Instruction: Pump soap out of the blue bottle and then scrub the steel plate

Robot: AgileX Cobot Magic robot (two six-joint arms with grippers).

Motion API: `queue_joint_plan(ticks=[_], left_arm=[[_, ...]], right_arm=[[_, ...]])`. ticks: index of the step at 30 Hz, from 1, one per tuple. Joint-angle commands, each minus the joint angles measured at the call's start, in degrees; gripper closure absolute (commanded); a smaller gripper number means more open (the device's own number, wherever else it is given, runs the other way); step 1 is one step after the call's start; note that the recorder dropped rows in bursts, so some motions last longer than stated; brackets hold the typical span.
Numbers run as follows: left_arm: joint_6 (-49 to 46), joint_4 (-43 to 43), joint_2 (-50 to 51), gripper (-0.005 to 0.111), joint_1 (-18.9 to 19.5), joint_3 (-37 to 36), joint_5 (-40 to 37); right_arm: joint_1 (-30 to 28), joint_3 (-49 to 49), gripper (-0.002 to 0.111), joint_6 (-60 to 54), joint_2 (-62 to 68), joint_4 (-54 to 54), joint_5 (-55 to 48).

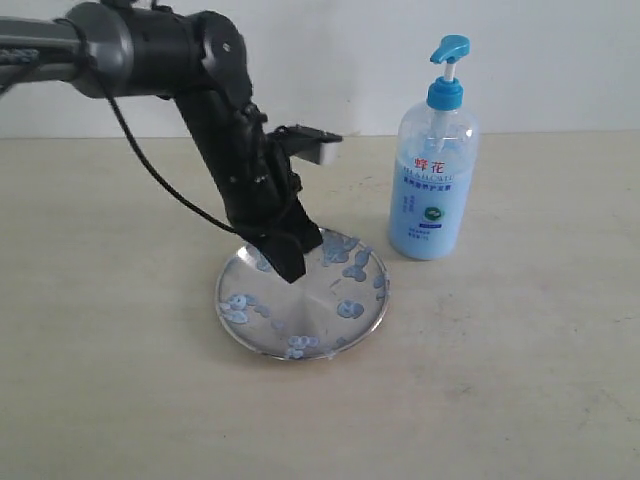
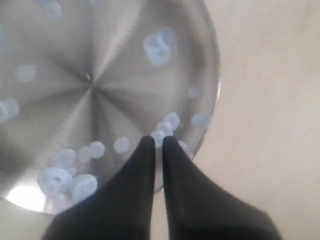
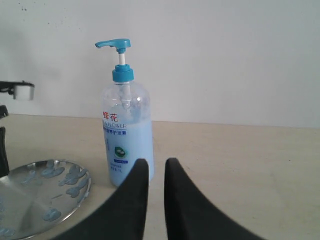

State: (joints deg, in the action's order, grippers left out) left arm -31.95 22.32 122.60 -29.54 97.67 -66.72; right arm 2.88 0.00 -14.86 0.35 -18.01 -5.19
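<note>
The steel plate [image 1: 318, 318] lies in the middle of the table, dotted with pale blue soap [image 1: 349, 309] blobs. My left gripper [image 1: 291, 272] reaches down toward it, tips over the plate's inner surface. In the left wrist view the plate [image 2: 100, 55] fills the left and middle of the frame, soap [image 2: 159, 47] scattered on it. There my left gripper [image 2: 157, 139] is shut with only a slit and nothing held. The blue bottle [image 1: 432, 190] stands upright right of the plate. My right gripper [image 3: 156, 162] hangs shut and empty before the bottle [image 3: 127, 135], apart from it; it is outside the exterior view.
The tan table [image 1: 520, 380] runs back to a white wall. A white-tipped camera mount [image 1: 322, 150] juts from the left arm toward the bottle. In the right wrist view the plate [image 3: 20, 205] shows beside the bottle.
</note>
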Motion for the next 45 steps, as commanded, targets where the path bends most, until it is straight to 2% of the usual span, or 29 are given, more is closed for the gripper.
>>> queue_joint_plan(ticks=[1, 2, 4, 6, 7, 8, 11, 14, 15, 16, 18, 22, 24, 31, 32, 33, 36, 37, 40, 42, 45], left_arm=[[-2.67, 13.69, -17.02, 0.102, 4.18, -11.85, 21.83], [-3.34, 14.41, -20.86, 0.102, 4.75, -17.02, 28.8], [-4.02, 13.4, -31.0, 0.102, 5.54, -28.55, 47.55], [-7.47, 12.32, -41.41, 0.102, 5.96, -43.1, 68.52], [-9.18, 12.32, -45.52, 0.102, 6.39, -48.42, 75.47], [-12.34, 12.32, -50.91, 0.102, 7.08, -54.1, 77.88], [-20.55, 12.32, -66.65, 0.102, 8.86, -65.38, 69.97], [-19.4, 12.94, -80.67, 0.102, 8.98, -70.22, 55.08], [-17.61, 13.95, -88.93, 0.102, 8.98, -72.2, 47.15], [-16.81, 14.21, -92.63, 0.102, 8.98, -73.46, 45.6], [-16.65, 13.69, -101.99, 0.102, 8.98, -76.27, 47.5], [-9.04, 14.08, -112.69, 0.102, 8.98, -85.63, 59.65], [-8.77, 14.08, -117.72, 0.102, 8.98, -89.6, 65.79], [-4.71, 14.51, -121.5, 0.102, 8.98, -97.67, 67.84], [-5.08, 13.36, -121.38, 0.102, 9.35, -97.67, 63.71], [-5.92, 11.74, -121.92, 0.102, 9.81, -97.67, 63.4], [-7.08, 10.07, -122.6, 0.102, 16.48, -97.67, 59.67], [-6.8, 10.21, -122.6, 0.102, 20.79, -97.67, 56.46], [-3.08, 12.88, -122.6, 0.102, 28.28, -97.67, 47.26], [-1.68, 12.17, -122.6, 0.102, 28.51, -97.67, 44.26], [3.05, 5.77, -122.6, 0.102, 28.98, -97.67, 46.1]], right_arm=[[-0.18, 0.0, 0.106, -0.15, -0.35, 0.38, 0.15], [-0.18, 0.0, 0.106, -0.15, -0.35, 0.38, 0.15], [-0.18, 0.0, 0.106, -0.15, -0.35, 0.38, 0.15], [-0.18, 0.0, 0.106, -0.15, -0.35, 0.38, 0.15], [-0.18, 0.0, 0.106, -0.15, -0.35, 0.38, 0.15], [-0.18, 0.0, 0.106, -0.15, -0.35, 0.38, 0.15], [-0.18, 0.0, 0.106, -0.15, -0.35, 0.38, 0.15], [-0.18, 0.0, 0.106, -0.15, -0.35, 0.38, 0.15], [-0.18, 0.0, 0.106, -0.15, -0.35, 0.38, 0.15], [-0.18, 0.0, 0.106, -0.15, -0.35, 0.38, 0.15], [-0.18, 0.0, 0.106, -0.15, -0.35, 0.38, 0.15], [-0.18, 0.0, 0.106, -0.15, -0.35, 0.38, 0.15], [-0.18, 0.0, 0.106, -0.15, -0.35, 0.38, 0.15], [-0.18, 0.0, 0.106, -0.15, -0.35, 0.38, 0.15], [-0.18, 0.0, 0.106, -0.15, -0.35, 0.38, 0.15], [-0.18, 0.0, 0.106, -0.15, -0.35, 0.38, 0.15], [-0.05, 0.0, 0.106, -0.15, -0.35, 0.38, 0.15], [-0.05, 0.0, 0.106, -0.15, -0.35, 0.38, 0.15], [-0.04, 0.0, 0.106, -0.15, -0.35, 0.38, 0.27], [-0.04, 0.0, 0.106, -0.15, -0.35, 0.38, 0.15], [-0.04, 0.0, 0.106, -0.15, -0.35, 0.38, 0.15]])
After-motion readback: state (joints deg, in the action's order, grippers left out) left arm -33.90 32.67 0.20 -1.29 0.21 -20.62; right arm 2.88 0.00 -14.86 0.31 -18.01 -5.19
